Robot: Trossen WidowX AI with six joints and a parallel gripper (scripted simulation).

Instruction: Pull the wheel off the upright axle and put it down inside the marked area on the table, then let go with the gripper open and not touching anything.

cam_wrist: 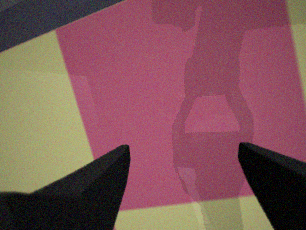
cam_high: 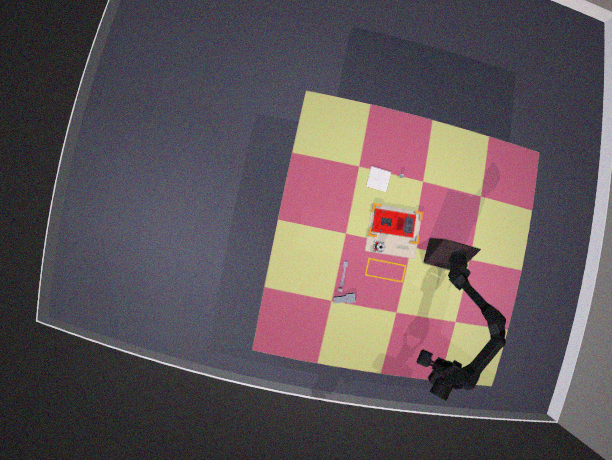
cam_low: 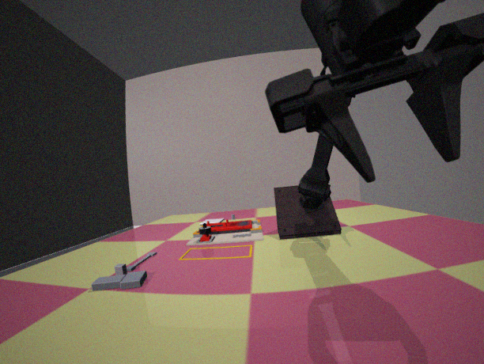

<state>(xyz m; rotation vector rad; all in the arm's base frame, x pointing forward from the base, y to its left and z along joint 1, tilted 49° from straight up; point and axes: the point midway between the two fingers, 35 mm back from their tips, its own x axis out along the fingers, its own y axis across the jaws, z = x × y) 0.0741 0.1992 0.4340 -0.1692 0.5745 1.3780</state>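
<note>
The small wheel [cam_high: 380, 244] [cam_low: 204, 229] sits on its upright axle at the left end of a beige board [cam_high: 400, 248] [cam_low: 237, 237]. The marked area [cam_high: 366, 267] [cam_low: 216, 258] is an orange outlined rectangle on the table just in front of that board, with nothing inside it. My gripper [cam_high: 440, 380] [cam_low: 410, 168] [cam_wrist: 183, 151] is open and holds nothing. It hangs above a pink tile near the table's front right corner, far from the wheel and the marked area. In the wrist view only the checkered table top and the arm's shadow show between the fingers.
A red assembly [cam_high: 395, 221] [cam_low: 231, 225] lies on the board behind the wheel. A grey tool [cam_high: 344, 275] [cam_low: 142, 259] and a grey block [cam_high: 345, 298] [cam_low: 120, 280] lie left of the marked area. A white square [cam_high: 378, 178] lies farther back. The arm's dark base plate [cam_high: 440, 247] [cam_low: 293, 225] stands right of the board.
</note>
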